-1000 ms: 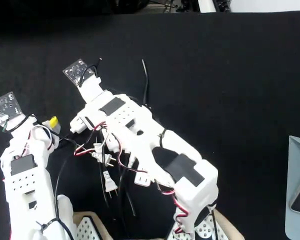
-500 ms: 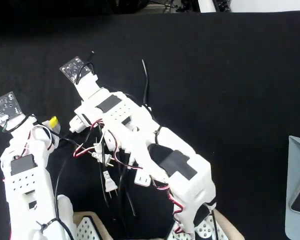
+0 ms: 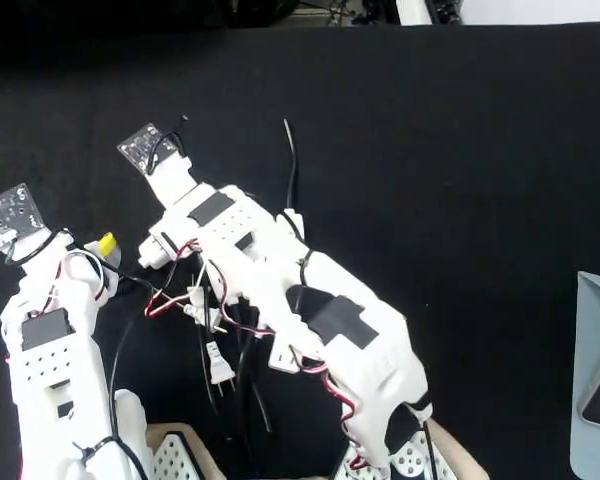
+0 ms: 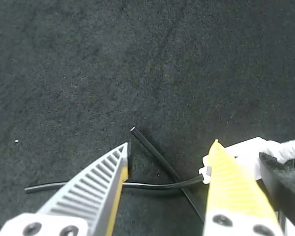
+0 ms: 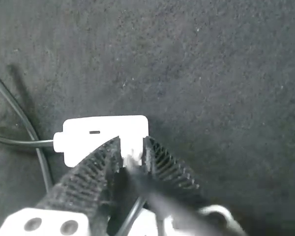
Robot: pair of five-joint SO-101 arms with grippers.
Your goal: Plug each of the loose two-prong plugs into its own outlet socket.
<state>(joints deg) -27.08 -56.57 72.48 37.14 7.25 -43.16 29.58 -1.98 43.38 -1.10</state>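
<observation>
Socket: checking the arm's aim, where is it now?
In the right wrist view the socket lies on the black mat at the right gripper, a cable leaving its end.

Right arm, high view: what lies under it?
Black cords and two white plugs stick out along its side; the cords' run beneath it is covered.

The left arm (image 3: 50,372) and right arm (image 3: 272,262) are white perforated shells with black patches and red and black cables (image 3: 166,303); the left gripper (image 4: 171,143) has ribbed grey and yellow fingers, the right gripper (image 5: 132,140) ribbed black ones.
</observation>
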